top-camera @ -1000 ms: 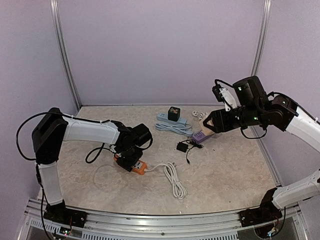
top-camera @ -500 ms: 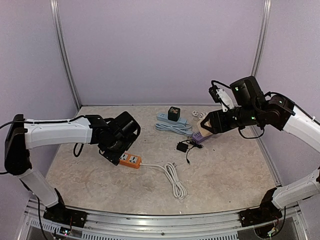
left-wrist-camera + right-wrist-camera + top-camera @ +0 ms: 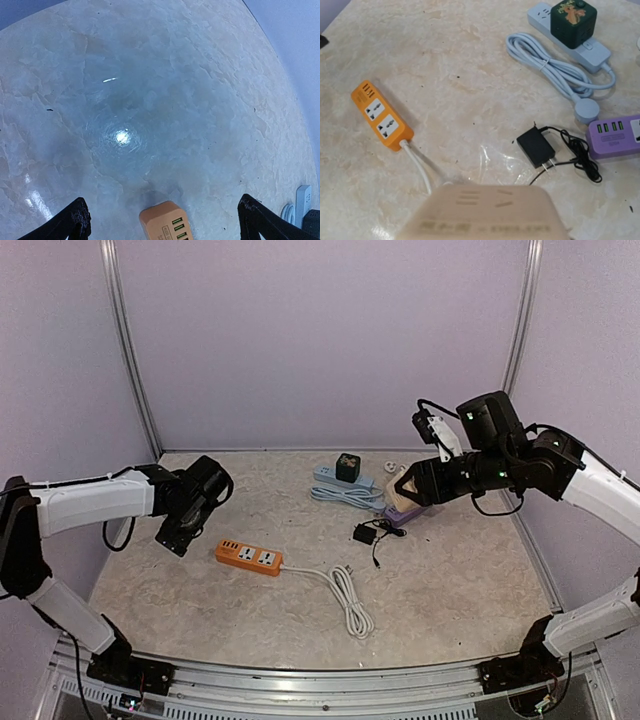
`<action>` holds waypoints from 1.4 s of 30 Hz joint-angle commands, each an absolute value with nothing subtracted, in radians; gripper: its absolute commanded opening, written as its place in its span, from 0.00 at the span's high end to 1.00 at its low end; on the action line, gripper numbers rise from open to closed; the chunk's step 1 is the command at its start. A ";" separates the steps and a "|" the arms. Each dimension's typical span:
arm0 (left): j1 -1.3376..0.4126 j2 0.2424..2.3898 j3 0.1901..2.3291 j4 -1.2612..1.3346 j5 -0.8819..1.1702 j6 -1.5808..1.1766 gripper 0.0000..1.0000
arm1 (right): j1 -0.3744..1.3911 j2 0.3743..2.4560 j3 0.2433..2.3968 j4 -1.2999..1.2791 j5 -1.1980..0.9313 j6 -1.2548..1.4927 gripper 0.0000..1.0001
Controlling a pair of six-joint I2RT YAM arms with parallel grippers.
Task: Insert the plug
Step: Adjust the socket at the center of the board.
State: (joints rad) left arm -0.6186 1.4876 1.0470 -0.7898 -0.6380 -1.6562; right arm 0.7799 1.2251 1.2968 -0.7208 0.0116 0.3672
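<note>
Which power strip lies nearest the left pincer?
The orange strip, beside the open left pincer; the blue strip and purple strip lie far right.

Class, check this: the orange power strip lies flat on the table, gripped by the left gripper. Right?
No. The orange power strip lies flat on the table, but the left gripper hangs open, clear of it, not gripping; the top external view shows this.

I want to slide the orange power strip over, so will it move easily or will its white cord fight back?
The orange power strip looks like rigid plastic lying flat, so it should probably slide, not tip. Its white cord lies bundled in loops, so it may drag and twist the strip.
</note>
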 commanded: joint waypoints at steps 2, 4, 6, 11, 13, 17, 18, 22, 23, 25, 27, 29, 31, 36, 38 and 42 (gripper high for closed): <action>-0.589 1.597 1.065 -0.663 -0.675 -1.524 0.01 | 0.772 1.227 1.298 -0.681 0.002 0.367 1.00; -0.578 1.641 1.081 -0.639 -0.677 -1.508 0.01 | 0.771 1.225 1.293 -0.683 0.002 0.367 1.00; -0.567 1.684 1.085 -0.609 -0.655 -1.493 0.01 | 0.772 1.223 1.293 -0.689 0.002 0.367 1.00; -0.568 1.738 1.057 -0.521 -0.575 -1.460 0.01 | 0.772 1.224 1.292 -0.699 0.002 0.365 1.00; -0.575 1.744 1.037 -0.482 -0.538 -1.453 0.01 | 0.772 1.228 1.290 -0.698 -0.024 0.364 1.00; -0.624 1.751 1.030 -0.464 -0.531 -1.456 0.01 | 0.772 1.230 1.278 -0.679 -0.032 0.366 1.00; -0.644 1.754 1.033 -0.465 -0.535 -1.458 0.01 | 0.772 1.231 1.279 -0.675 -0.033 0.367 1.00; -0.704 1.765 1.030 -0.466 -0.564 -1.484 0.01 | 0.772 1.241 1.281 -0.667 -0.044 0.364 1.00; -0.715 1.767 1.027 -0.462 -0.566 -1.488 0.01 | 0.771 1.244 1.283 -0.669 -0.045 0.362 1.00; -0.735 1.770 1.020 -0.450 -0.569 -1.489 0.01 | 0.772 1.245 1.287 -0.673 -0.043 0.359 1.00; -0.745 1.777 1.014 -0.449 -0.568 -1.493 0.01 | 0.771 1.245 1.294 -0.679 -0.039 0.354 1.00; -0.751 1.781 1.003 -0.438 -0.560 -1.495 0.01 | 0.771 1.245 1.297 -0.681 -0.036 0.353 1.00; -0.754 1.781 0.990 -0.412 -0.539 -1.490 0.01 | 0.773 1.248 1.296 -0.678 -0.035 0.353 1.00; -0.782 1.787 0.985 -0.368 -0.533 -1.460 0.01 | 0.771 1.259 1.284 -0.661 -0.050 0.356 1.00; -0.789 1.790 0.983 -0.346 -0.526 -1.449 0.01 | 0.772 1.267 1.294 -0.664 -0.055 0.353 1.00; -0.789 1.760 0.951 -0.300 -0.515 -1.431 0.01 | 0.771 1.262 1.307 -0.670 -0.064 0.349 1.00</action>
State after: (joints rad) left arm -0.7837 1.7748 0.9852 -0.3649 -0.5289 -1.4616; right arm 0.7799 1.2610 1.2846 -0.6933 -0.0483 0.3592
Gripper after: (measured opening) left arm 0.990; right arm 0.592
